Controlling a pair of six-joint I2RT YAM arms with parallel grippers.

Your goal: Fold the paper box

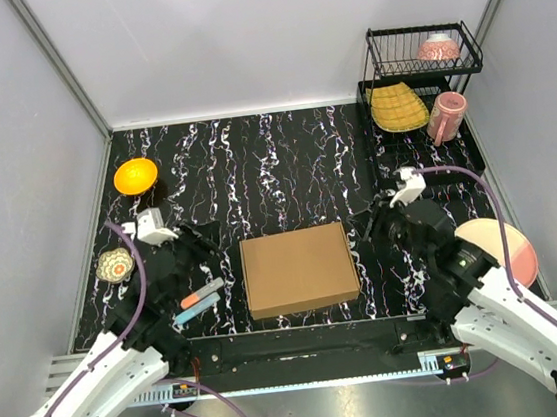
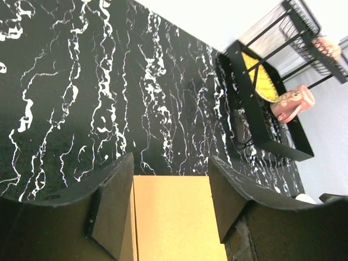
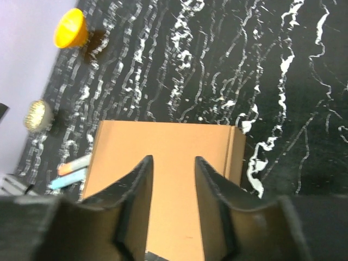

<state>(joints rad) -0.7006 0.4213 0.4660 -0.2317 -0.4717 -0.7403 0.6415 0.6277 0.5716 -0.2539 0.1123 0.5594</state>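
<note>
Left gripper (image 1: 200,242): fingers spread wide with nothing between them, hovering just off the box's far-left corner.
Right gripper (image 1: 375,224): fingers parted more narrowly, holding nothing, just off the far-right corner.
Paper box (image 1: 298,269): closed with a flat top, lying square between the grippers, its near edge close to the table's front edge.
Left margin: an orange marker (image 1: 204,295) and a blue marker (image 1: 192,312) lie near the box's left edge without touching it; a small patterned bowl (image 1: 115,265) sits by the table's left edge.
Right margin: a pink plate (image 1: 524,256) partly under the right arm.
Beyond the box: bare marbled table (image 1: 284,168) up to the back wall.
Far corners: an orange bowl (image 1: 135,175) on the left and a black dish rack (image 1: 364,108) on the right.
</note>
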